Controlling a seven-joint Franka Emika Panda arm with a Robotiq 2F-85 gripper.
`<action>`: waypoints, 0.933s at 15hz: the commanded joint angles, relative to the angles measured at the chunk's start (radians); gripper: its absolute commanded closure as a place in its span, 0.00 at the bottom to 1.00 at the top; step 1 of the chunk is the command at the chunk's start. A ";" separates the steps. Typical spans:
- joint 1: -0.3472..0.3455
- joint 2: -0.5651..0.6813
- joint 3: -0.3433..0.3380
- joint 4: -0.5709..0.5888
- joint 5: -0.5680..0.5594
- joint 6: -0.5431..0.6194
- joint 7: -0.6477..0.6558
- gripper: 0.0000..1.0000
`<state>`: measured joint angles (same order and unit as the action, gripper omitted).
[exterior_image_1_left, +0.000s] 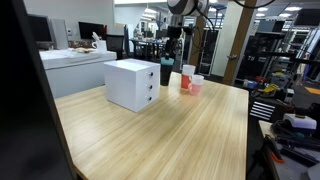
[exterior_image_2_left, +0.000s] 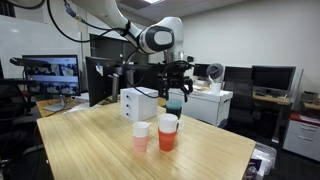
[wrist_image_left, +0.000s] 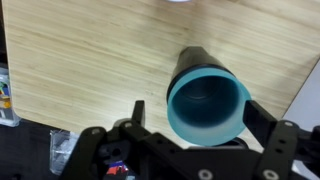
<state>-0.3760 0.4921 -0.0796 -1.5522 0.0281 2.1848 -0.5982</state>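
A teal cup (wrist_image_left: 208, 105) stands upright on the wooden table (wrist_image_left: 90, 60), seen from above in the wrist view with its mouth open and nothing inside. My gripper (wrist_image_left: 200, 115) is open around it; the left finger (wrist_image_left: 138, 110) stands apart from the cup and the right finger (wrist_image_left: 262, 115) is close against its rim. In both exterior views the gripper (exterior_image_1_left: 166, 60) (exterior_image_2_left: 175, 94) hangs over the cup (exterior_image_1_left: 166, 73) (exterior_image_2_left: 174, 106) near the table's far edge. An orange cup (exterior_image_2_left: 167, 134) and a pink cup (exterior_image_2_left: 141, 137) stand close by on the table.
A white three-drawer box (exterior_image_1_left: 132, 83) (exterior_image_2_left: 138, 103) sits on the table next to the cups (exterior_image_1_left: 191, 80). The table's edge (wrist_image_left: 300, 80) runs close to the teal cup. Desks with monitors (exterior_image_2_left: 50, 72) and shelves (exterior_image_1_left: 285, 60) surround the table.
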 joint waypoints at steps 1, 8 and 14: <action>-0.008 -0.071 0.018 -0.088 0.034 0.021 -0.070 0.00; 0.005 -0.090 0.015 -0.123 0.053 0.027 -0.098 0.00; 0.005 -0.082 0.009 -0.120 0.052 0.045 -0.088 0.00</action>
<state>-0.3725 0.4395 -0.0660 -1.6335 0.0642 2.2039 -0.6627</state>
